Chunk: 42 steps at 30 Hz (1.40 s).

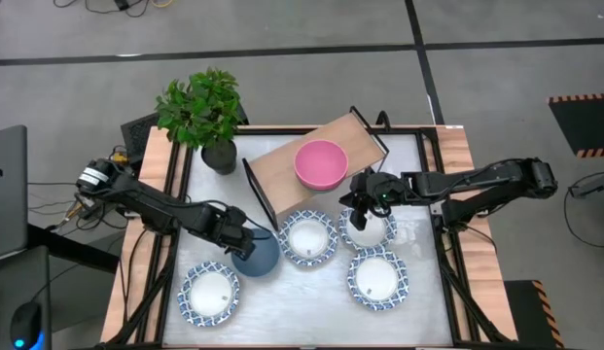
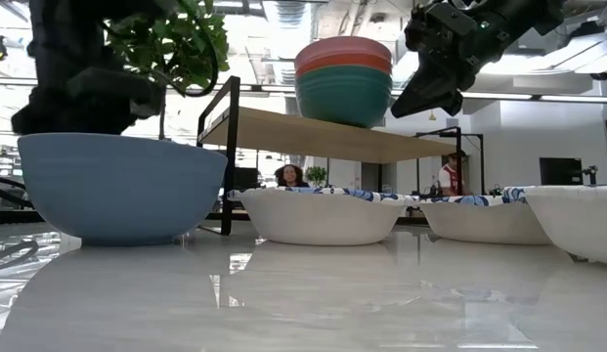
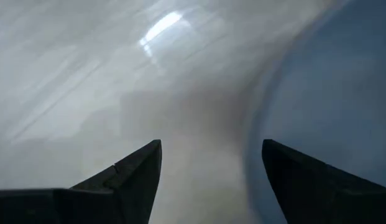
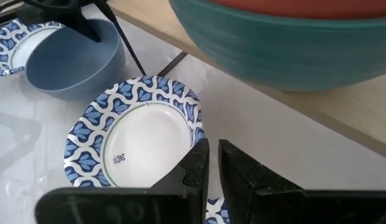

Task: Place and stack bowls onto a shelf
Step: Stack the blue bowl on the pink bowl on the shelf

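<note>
Light-wood shelf with black metal end frames sits angled at the table's far side, carrying a pink bowl nested in an orange-red bowl nested in a green bowl. Four white blue-rimmed bowls lie on the whitish tabletop in front. Plain blue bowl sits on the table just beside my left claw, fingers spread, gripping nothing. My right claw hovers pinched nearly closed, empty, over one patterned bowl.
</note>
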Available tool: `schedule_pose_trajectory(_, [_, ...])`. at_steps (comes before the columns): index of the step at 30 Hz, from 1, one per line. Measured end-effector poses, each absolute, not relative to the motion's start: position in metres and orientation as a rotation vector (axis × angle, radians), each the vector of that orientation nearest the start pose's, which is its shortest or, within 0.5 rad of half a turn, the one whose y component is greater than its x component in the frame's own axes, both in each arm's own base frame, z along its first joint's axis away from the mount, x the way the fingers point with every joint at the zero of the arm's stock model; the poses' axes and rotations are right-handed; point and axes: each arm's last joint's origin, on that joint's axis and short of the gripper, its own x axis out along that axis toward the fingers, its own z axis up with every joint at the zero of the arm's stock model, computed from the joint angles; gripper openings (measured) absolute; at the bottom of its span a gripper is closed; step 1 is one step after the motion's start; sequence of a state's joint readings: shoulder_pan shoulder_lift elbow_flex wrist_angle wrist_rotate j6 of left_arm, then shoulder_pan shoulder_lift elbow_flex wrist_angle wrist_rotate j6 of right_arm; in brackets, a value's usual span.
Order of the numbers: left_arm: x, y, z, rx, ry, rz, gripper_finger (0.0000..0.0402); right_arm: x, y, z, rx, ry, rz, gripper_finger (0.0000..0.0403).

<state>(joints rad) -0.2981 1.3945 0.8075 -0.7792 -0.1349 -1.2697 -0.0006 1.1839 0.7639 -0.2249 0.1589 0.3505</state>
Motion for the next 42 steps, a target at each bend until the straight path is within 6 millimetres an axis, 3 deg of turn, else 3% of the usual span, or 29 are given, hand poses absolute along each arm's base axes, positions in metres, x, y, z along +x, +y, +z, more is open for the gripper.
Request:
schedule_pose_trajectory(4, [0.222, -0.065, 0.179, -0.808, 1.194, 0.669, 0.0254, 0.246, -0.005, 0.245, 0.306, 0.606, -0.271, 0.0064])
schedule_pose_trajectory(7, [0.221, -0.065, 0.179, -0.83, 1.199, 0.676, 0.0226, 0.246, -0.005, 0.245, 0.311, 0.605, -0.272, 0.0064])
schedule_pose_trajectory(17, [0.221, -0.065, 0.179, -0.906, 1.181, 0.733, 0.002, 0.246, -0.005, 0.245, 0.311, 0.605, -0.273, 0.0064])
schedule_pose_trajectory(23, [0.227, -0.067, 0.191, -0.944, 1.153, 0.725, 0.0002, 0.246, -0.005, 0.245, 0.311, 0.605, -0.274, 0.0064])
schedule_pose_trajectory(32, [0.247, -0.071, 0.245, -1.0, 1.108, 0.644, 0.0, 0.246, -0.005, 0.245, 0.308, 0.606, -0.274, 0.0064])
schedule_pose_trajectory(38, [0.253, -0.073, 0.302, -1.027, 1.065, 0.587, 0.0, 0.246, -0.005, 0.245, 0.3, 0.607, -0.272, 0.0064])
schedule_pose_trajectory(42, [0.255, -0.069, 0.345, -1.045, 0.926, 0.59, 0.0, 0.246, -0.005, 0.245, 0.3, 0.607, -0.272, 0.0064])
